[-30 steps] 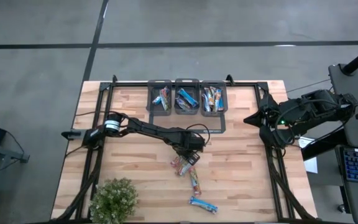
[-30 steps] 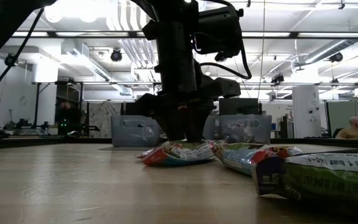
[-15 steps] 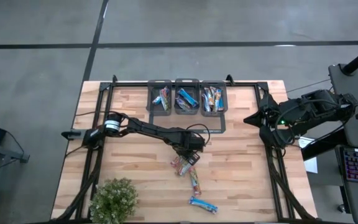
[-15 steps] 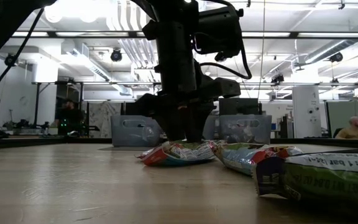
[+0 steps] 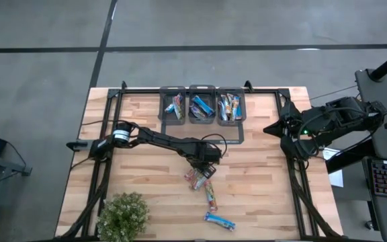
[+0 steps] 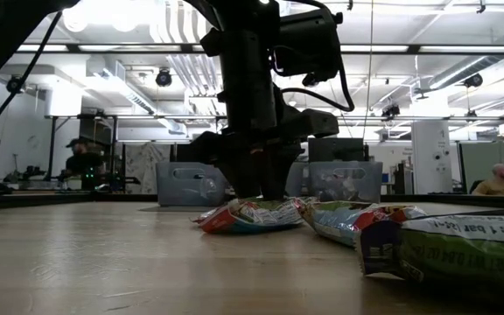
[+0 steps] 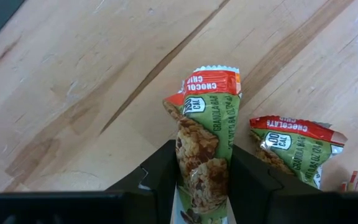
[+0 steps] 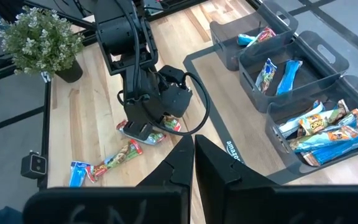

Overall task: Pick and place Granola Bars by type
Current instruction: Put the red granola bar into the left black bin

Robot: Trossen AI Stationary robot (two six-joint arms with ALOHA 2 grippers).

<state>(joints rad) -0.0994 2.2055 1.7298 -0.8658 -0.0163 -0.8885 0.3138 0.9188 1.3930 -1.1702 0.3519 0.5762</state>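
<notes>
Left arm reaching across the wooden table [image 5: 140,168]; its left gripper [image 5: 205,169] is down at the tabletop with both fingers [image 7: 160,174] clamped on a green-and-red granola bar [image 7: 204,149], a second like bar [image 7: 291,149] lying just beside it. Behind them stand three bins [image 5: 203,105] holding sorted bars; two loose bars [image 5: 213,205] lie nearer the plant [image 5: 123,215]. Right gripper [image 8: 193,146] parked at the table's right edge, fingers closed on nothing.
</notes>
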